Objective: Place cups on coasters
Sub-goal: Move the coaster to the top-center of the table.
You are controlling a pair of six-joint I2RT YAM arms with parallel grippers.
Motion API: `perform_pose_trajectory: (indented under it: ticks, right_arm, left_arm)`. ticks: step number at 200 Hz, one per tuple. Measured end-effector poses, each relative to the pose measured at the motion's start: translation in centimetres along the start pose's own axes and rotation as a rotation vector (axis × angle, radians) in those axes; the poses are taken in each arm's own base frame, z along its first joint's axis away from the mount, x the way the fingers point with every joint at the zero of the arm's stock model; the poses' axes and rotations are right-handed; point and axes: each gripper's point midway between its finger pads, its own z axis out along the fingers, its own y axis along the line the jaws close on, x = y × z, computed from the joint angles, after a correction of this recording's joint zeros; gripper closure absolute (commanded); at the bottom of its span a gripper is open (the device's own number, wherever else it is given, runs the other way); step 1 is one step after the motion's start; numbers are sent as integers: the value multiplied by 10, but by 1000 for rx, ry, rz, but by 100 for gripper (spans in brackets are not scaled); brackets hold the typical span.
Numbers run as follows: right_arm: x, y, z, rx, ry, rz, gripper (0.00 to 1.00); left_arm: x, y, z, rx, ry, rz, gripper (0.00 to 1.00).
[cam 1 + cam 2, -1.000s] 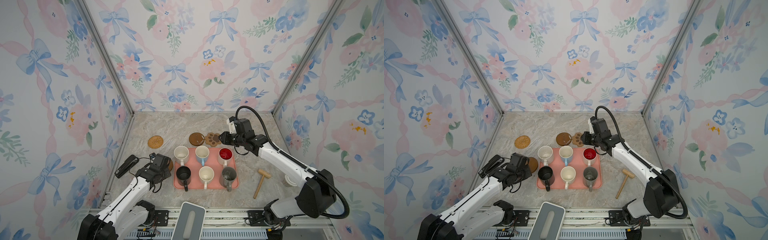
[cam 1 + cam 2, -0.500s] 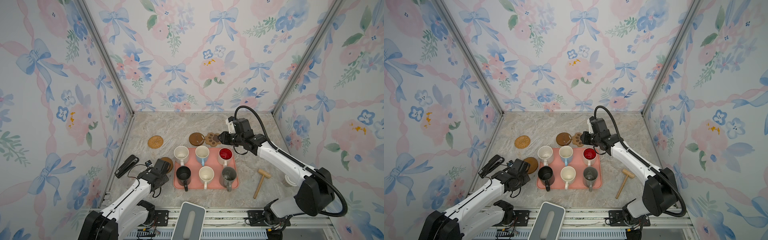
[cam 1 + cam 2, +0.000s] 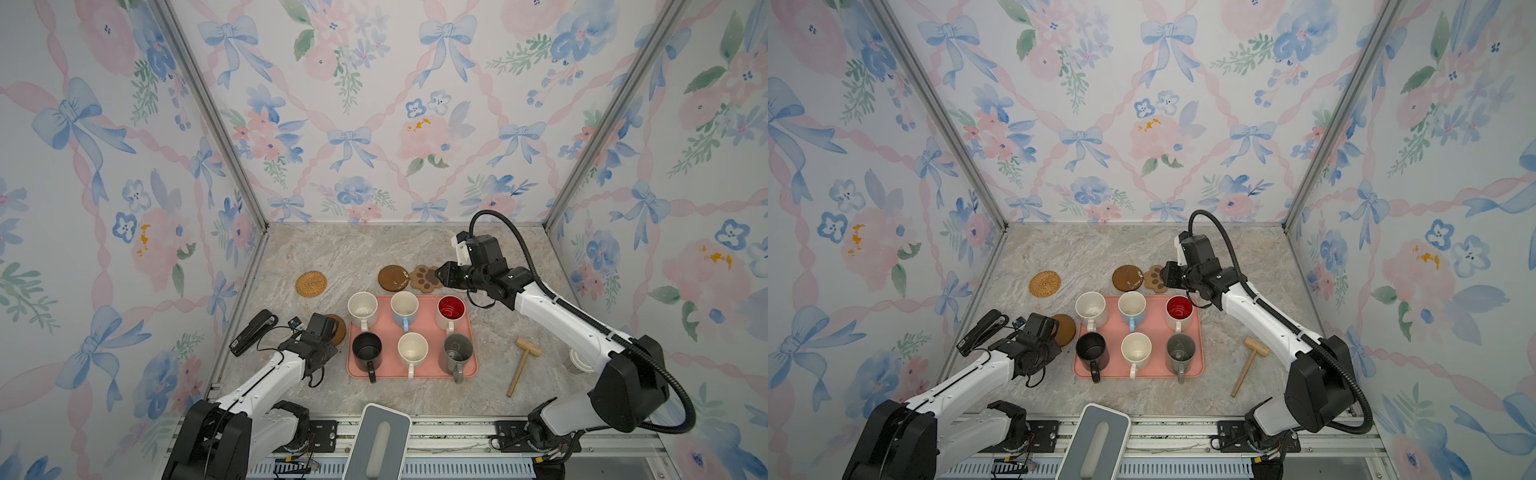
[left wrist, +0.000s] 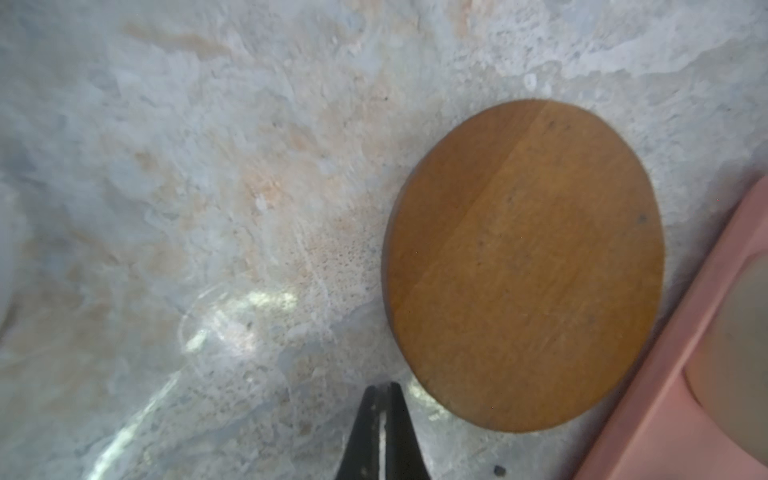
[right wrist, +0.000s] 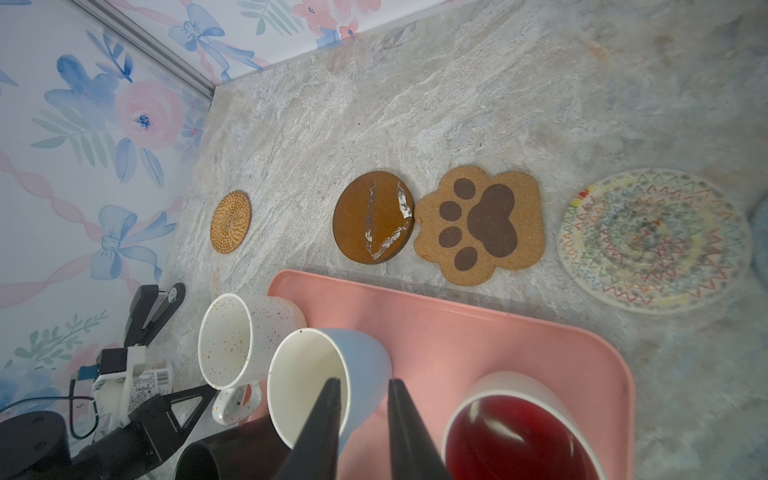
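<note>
Six cups stand on the pink tray (image 3: 468,332): speckled cream (image 3: 363,309), light blue (image 3: 404,307), red-inside (image 3: 452,309), black (image 3: 366,347), cream (image 3: 412,349) and grey (image 3: 458,349). Behind the tray lie the coasters: rattan (image 3: 311,283), brown round (image 3: 393,277) and paw-print (image 3: 422,277). A cream woven coaster (image 5: 654,241) shows in the right wrist view. My right gripper (image 3: 441,276) hovers over the paw-print's edge, jaws apart and empty (image 5: 363,381). My left gripper (image 4: 384,390) is shut and empty, beside another brown round coaster (image 4: 523,266) left of the tray.
A black stapler (image 3: 253,332) lies by the left wall. Right of the tray lies a wooden mallet (image 3: 523,361), and a white-lidded jar (image 3: 579,361) sits half under my right arm. A grey device (image 3: 376,440) stands at the front edge.
My left arm has come down a little toward the table, near the brown round coaster beside the tray. The right gripper has edged slightly toward the paw-print coaster.
</note>
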Motion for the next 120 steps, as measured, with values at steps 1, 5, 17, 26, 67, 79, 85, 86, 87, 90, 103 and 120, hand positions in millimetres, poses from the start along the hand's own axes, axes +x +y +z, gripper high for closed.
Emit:
perform_pose_trajectory:
  ticks: [1, 5, 17, 26, 67, 79, 85, 86, 87, 90, 103, 120]
  right_arm:
    - [0, 0, 0, 0, 0, 0, 76]
    - [0, 0, 0, 0, 0, 0, 76]
    - [0, 0, 0, 0, 0, 0, 76]
    - [0, 0, 0, 1, 0, 0, 76]
    - [0, 0, 0, 1, 0, 0, 76]
    - [0, 0, 0, 0, 0, 0, 76]
    - [0, 0, 0, 1, 0, 0, 76]
    - [0, 0, 0, 1, 0, 0, 76]
    - [0, 0, 0, 1, 0, 0, 76]
    - [0, 0, 0, 0, 0, 0, 76]
    - [0, 0, 0, 1, 0, 0, 76]
    - [0, -1, 0, 2, 0, 1, 76]
  left_arm:
    - [0, 0, 0, 1, -1, 0, 100]
    - [-1, -2, 1, 4, -4, -2, 100]
    - [-3, -4, 2, 12, -10, -6, 100]
    - [-5, -6, 3, 17, -15, -9, 100]
    - [-11, -14, 7, 36, -31, -21, 100]
    - [-13, -17, 9, 39, -34, -18, 100]
    - [-14, -18, 9, 40, -35, -15, 100]
    - [-14, -19, 9, 39, -35, -14, 100]
    - [-14, -19, 10, 39, -35, -14, 100]
    - [-15, -20, 10, 39, -35, -14, 100]
    - [-18, -23, 12, 37, -36, -7, 100]
    - [-21, -29, 14, 34, -34, 4, 100]
